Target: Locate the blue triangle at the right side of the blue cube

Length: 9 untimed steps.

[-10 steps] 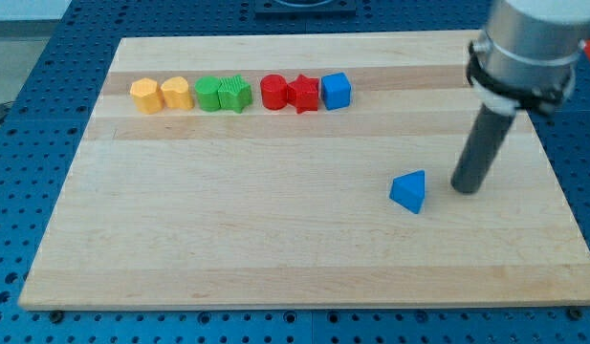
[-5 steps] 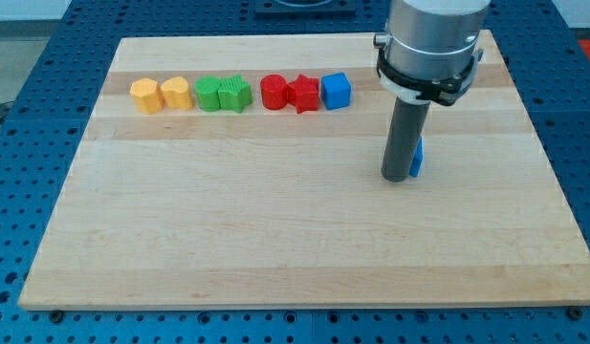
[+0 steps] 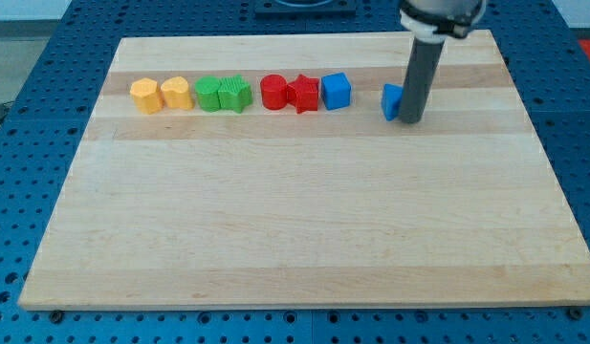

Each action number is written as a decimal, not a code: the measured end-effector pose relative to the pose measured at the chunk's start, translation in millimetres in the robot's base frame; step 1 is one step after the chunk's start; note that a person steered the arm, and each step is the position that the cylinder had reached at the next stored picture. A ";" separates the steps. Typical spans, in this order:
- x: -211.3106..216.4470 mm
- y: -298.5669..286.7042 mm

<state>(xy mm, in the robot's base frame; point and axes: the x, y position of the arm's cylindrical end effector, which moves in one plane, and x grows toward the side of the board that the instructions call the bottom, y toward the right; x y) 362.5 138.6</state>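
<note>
The blue cube (image 3: 336,91) sits at the right end of a row of blocks near the view's top. The blue triangle (image 3: 392,101) lies a short way to the cube's right, level with the row, with a gap between them. My tip (image 3: 410,120) is right against the triangle's right side, and the rod hides part of the triangle.
The row runs from the view's left: two yellow blocks (image 3: 145,96) (image 3: 177,93), a green block (image 3: 208,94), a green star-like block (image 3: 235,94), a red block (image 3: 273,92), a red star (image 3: 303,93). The wooden board (image 3: 295,229) lies on a blue perforated table.
The blue triangle has moved from the board's right middle up towards the view's top, to beside the blue cube. My rod moved left, then up with it.
</note>
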 end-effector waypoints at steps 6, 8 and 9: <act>-10.3 -8.4; -10.3 -36.1; -2.1 4.3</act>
